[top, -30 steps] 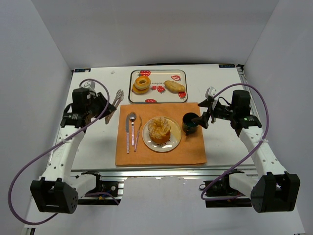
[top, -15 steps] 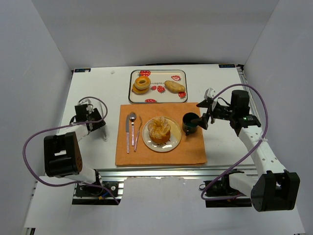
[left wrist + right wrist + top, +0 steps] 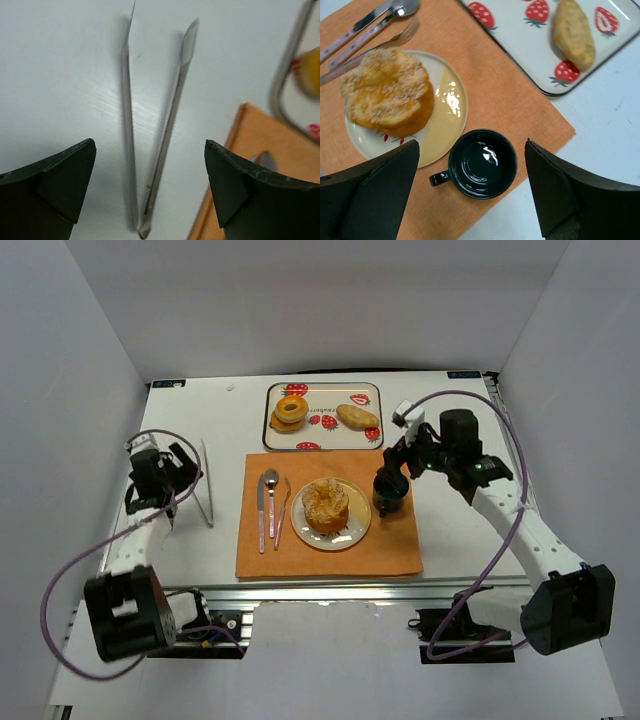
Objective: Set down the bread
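The bread (image 3: 325, 504), a round golden bun with a pale flaky top, sits on a cream plate (image 3: 352, 530) on the orange placemat (image 3: 330, 558). The right wrist view shows the bread (image 3: 387, 92) left of centre on the plate (image 3: 445, 120). My right gripper (image 3: 397, 466) hangs open over a dark mug (image 3: 388, 490), to the right of the bread; nothing is between its fingers. At the far left my left gripper (image 3: 184, 464) is open above metal tongs (image 3: 206, 485) lying on the bare table. In the left wrist view the tongs (image 3: 160, 150) lie between the spread fingers, untouched.
A strawberry-print tray (image 3: 324, 441) at the back holds a ring donut (image 3: 291, 408) and a small tan roll (image 3: 357, 417). A knife, spoon and fork (image 3: 270, 505) lie on the placemat left of the plate. The mug (image 3: 482, 162) has its handle pointing toward the front of the table.
My left arm has swung outward and its jaws have opened, leaving the tongs on the table. My right gripper has moved in over the mug.
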